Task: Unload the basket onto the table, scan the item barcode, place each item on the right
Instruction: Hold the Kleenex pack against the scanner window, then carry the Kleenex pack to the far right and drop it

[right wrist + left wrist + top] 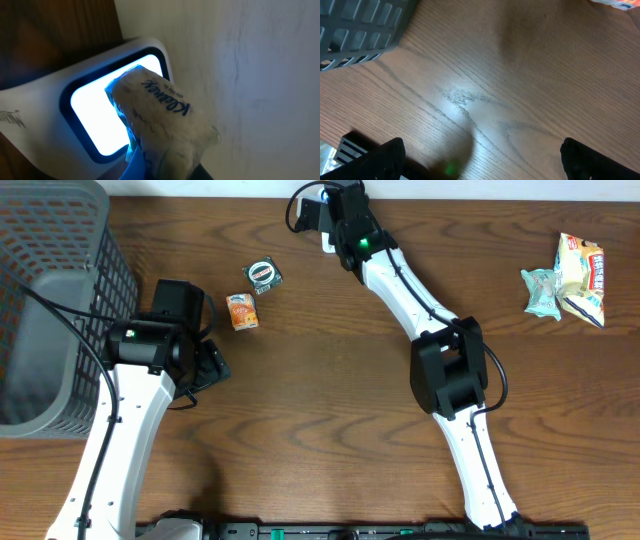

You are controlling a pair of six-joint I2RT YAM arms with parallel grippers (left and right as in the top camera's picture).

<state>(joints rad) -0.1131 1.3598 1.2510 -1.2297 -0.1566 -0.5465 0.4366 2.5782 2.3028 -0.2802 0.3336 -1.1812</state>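
Brown wood with a dark grain makes the worktop [330, 410], the largest thing in view. The landmark here is the scanner [90, 117], a white housing with a blue lit window, which stands at the far edge of the worktop. Far to the left of the scanner is a grey plastic basket [60, 250] with a grid wall. The right arm [400, 275] stretches from the near edge up to the scanner. The left arm [130, 410] ends well to the left of the scanner and nearer to the robot, close to the basket. Far to the right of the scanner lie some snack bags [575, 275].

The right claw [318, 212] is pressed together on the tissue pack [160, 120], which is the item of the task. The pack is in the air directly in front of the scanner window, very near it, and the blue light falls on its wrapper. The printed brand name faces the wrist camera; where the barcode is, I cannot tell. The left claw [480, 167] is spread wide and holds nothing, above bare wood.

Between the left claw and the scanner lie an orange packet [241, 311] and, closer to the scanner, a small square packet with a round label [264, 274].

I judge the task to be in its main step: the pick and the carry are done, and the item is presented. What is left is that the scanner reads the code, perhaps after a turn of the pack; no picture shows a confirmed read.
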